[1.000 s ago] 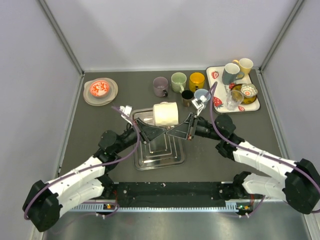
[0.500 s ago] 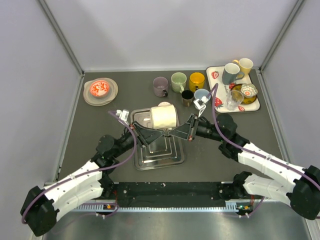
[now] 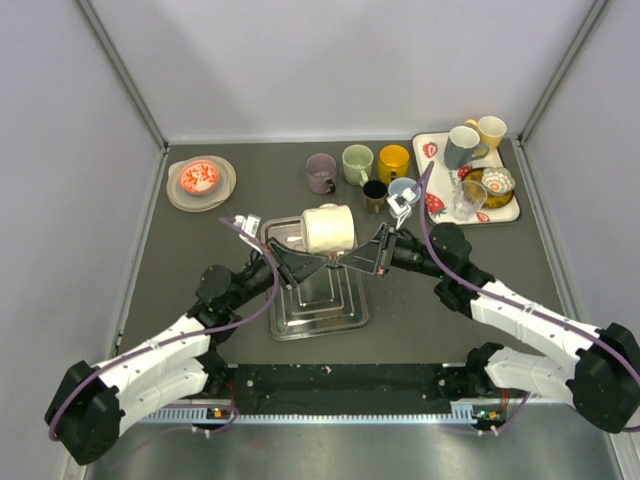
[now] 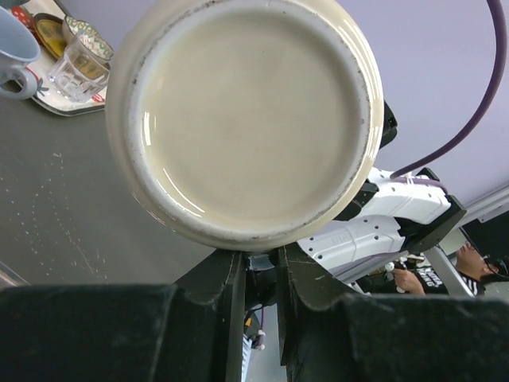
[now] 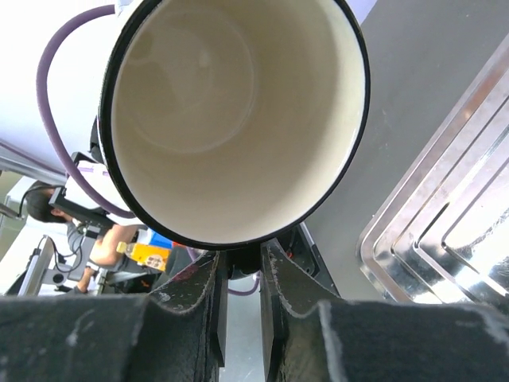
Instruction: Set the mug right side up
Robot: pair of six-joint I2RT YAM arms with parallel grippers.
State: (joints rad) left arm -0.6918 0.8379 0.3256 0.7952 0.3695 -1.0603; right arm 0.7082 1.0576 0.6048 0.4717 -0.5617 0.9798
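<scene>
Cream-coloured ceramic identifies the mug (image 3: 328, 230), which is held on its side above the far end of the metal tray (image 3: 345, 310), between the two arms. Its base is turned toward the left arm and its open mouth toward the right arm. It is therefore neither upright nor inverted.

In the left wrist view the unglazed base ring of the mug (image 4: 246, 119) fills the upper frame. The left gripper (image 4: 258, 263) is seen directly beneath it, its fingers drawn close with only a narrow slot between them.

In the right wrist view the dark-rimmed mouth and pale interior of the mug (image 5: 235, 119) are presented. The right gripper (image 5: 242, 267) is set beneath the lower rim, its fingers likewise nearly together. The ribbed tray (image 5: 445, 239) is seen at the lower right.

For both grippers, the part of the mug that is clamped, if any, is hidden and cannot be determined.

From above, the left gripper (image 3: 305, 266) and right gripper (image 3: 355, 262) are seen to converge tip to tip below the mug. A row of cups (image 3: 357, 163) is placed behind on the dark table (image 3: 200, 250).
</scene>
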